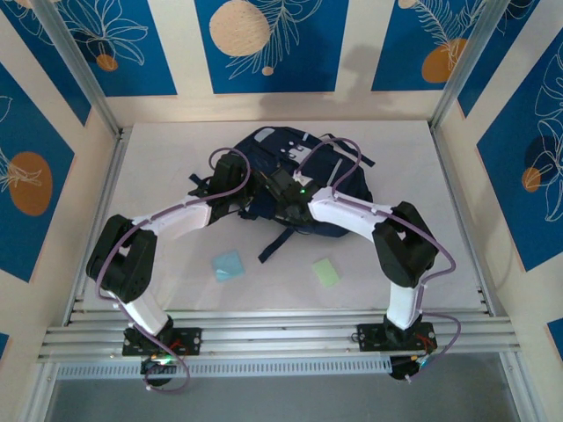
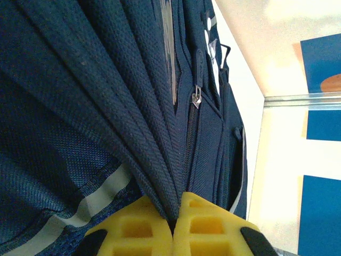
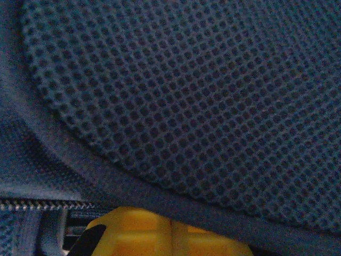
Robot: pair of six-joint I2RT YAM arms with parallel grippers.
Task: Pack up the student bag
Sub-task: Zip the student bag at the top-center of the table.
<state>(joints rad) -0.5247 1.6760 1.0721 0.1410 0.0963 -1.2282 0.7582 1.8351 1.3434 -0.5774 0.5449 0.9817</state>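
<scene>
Opening step: left gripper (image 2: pixel 173 210) pinches a fold of the student bag (image 2: pixel 96 106) just ahead, right gripper (image 3: pixel 170 226) closed beneath its mesh panel (image 3: pixel 202 96); next probably calls for spreading the fabric apart.

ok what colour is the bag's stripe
Light grey stripe on the navy bag; best in the left wrist view.

We see a pale blue square sheet (image 1: pixel 229 265) and a light green sheet (image 1: pixel 325 272) lying well apart on the white table (image 1: pixel 158 189); blue leaf-patterned panels (image 1: pixel 264 61) line the walls.
</scene>
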